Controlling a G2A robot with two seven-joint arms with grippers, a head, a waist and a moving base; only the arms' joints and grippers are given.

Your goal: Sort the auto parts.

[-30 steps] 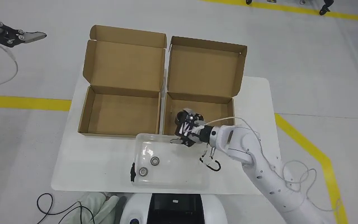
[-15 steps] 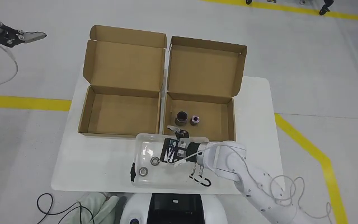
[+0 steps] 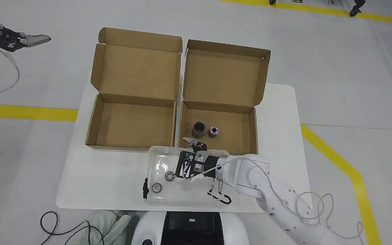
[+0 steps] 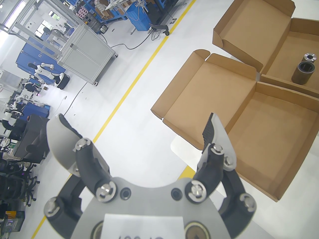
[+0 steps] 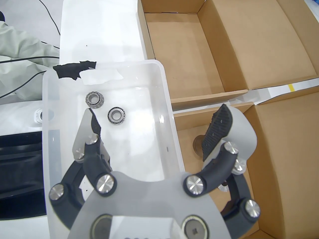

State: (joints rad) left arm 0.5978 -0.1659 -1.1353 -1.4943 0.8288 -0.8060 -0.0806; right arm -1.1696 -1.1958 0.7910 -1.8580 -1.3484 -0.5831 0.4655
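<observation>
From above, a white rectangular table (image 3: pixel 282 122) carries two open brown cardboard boxes side by side along its far edge, their lids folded back. The left cardboard box (image 3: pixel 131 125) has a bare floor. In the right cardboard box (image 3: pixel 236 131), a short dark metal cylinder (image 3: pixel 199 128) and a small silver metal part (image 3: pixel 213 130) stand close together near its left wall. A clear plastic bin (image 3: pixel 159 149) sits at the table's near edge, touching both boxes. Two silver ring-shaped bearings (image 3: pixel 169 176) (image 3: pixel 157 188) lie near its left end. The right gripper (image 3: pixel 188 159) hangs over the bin's far rim. The left gripper (image 3: pixel 23 38) is well off the table, beyond its far left corner.

In the left wrist view, the left gripper's (image 4: pixel 137 123) fingers are spread wide with nothing between them, over the floor beside the left box.

In the right wrist view, the right gripper's (image 5: pixel 157 111) fingers are wide apart and hold nothing. One is above the bin's floor near the bearings, the other above the right box, partly hiding the cylinder. A strip of black tape (image 5: pixel 72 69) sticks to the bin's left rim.
</observation>
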